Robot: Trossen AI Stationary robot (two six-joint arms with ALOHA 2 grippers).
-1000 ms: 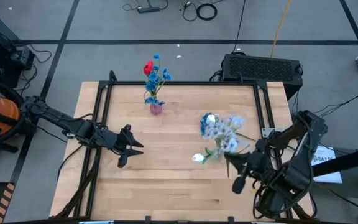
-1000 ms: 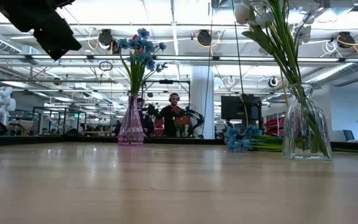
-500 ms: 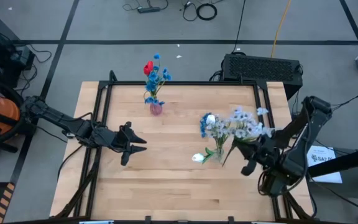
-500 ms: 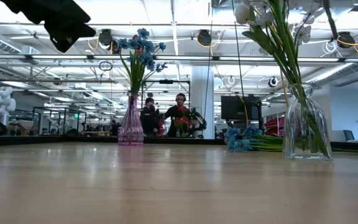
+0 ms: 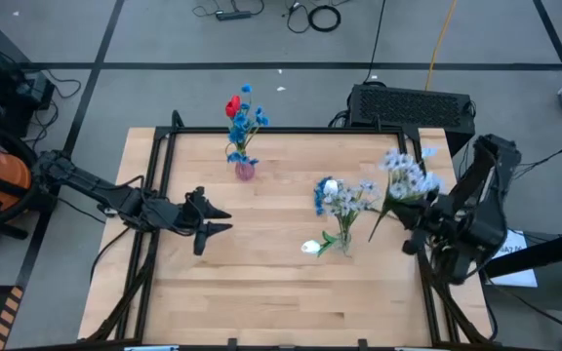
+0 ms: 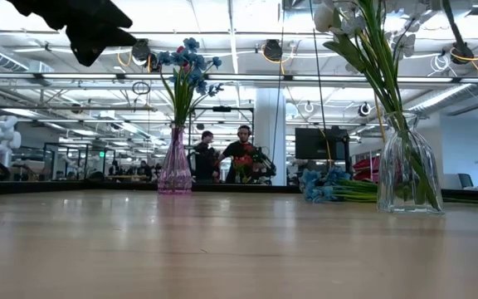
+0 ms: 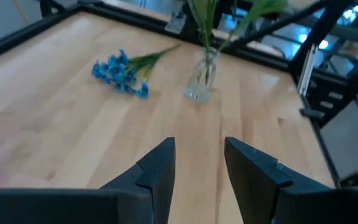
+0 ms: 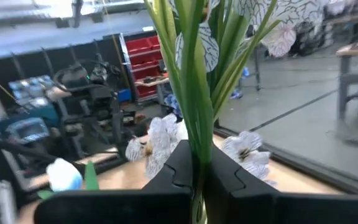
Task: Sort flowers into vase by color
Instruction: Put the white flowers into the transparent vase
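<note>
My right gripper point(image 5: 405, 216) is over the table's right edge, shut on a pale lavender-white spray point(image 5: 408, 175). Left of it a clear vase point(image 5: 344, 244) stands on its base holding white tulips and pale sprays point(image 5: 349, 200). A blue spray point(image 7: 120, 70) lies flat on the wood beside that vase. Near the far edge a pink vase point(image 5: 245, 171) holds blue sprays and a red tulip point(image 5: 232, 105). My left gripper point(image 7: 197, 162) hovers open over the table's left middle, touching nothing. My right gripper pinches the pale spray's green stems point(image 8: 194, 134) between its two fingers point(image 8: 225, 165), which lie across the stems. Several stems are bunched in the hold. The spray is lifted clear of the table, its blossoms point(image 8: 166, 140) above the fingers.
A black frame rail point(image 5: 164, 175) runs along the table's left, far and right sides. A black box point(image 5: 413, 105) sits beyond the far right corner. Bare wood point(image 5: 261, 292) fills the near half. People stand in the room behind point(image 6: 241, 154).
My right gripper has carried the pale spray from beside the clear vase toward the table's right and far edges, staying shut on it; the blossoms now stand right of the vase. My left gripper has drifted slightly toward the right.
</note>
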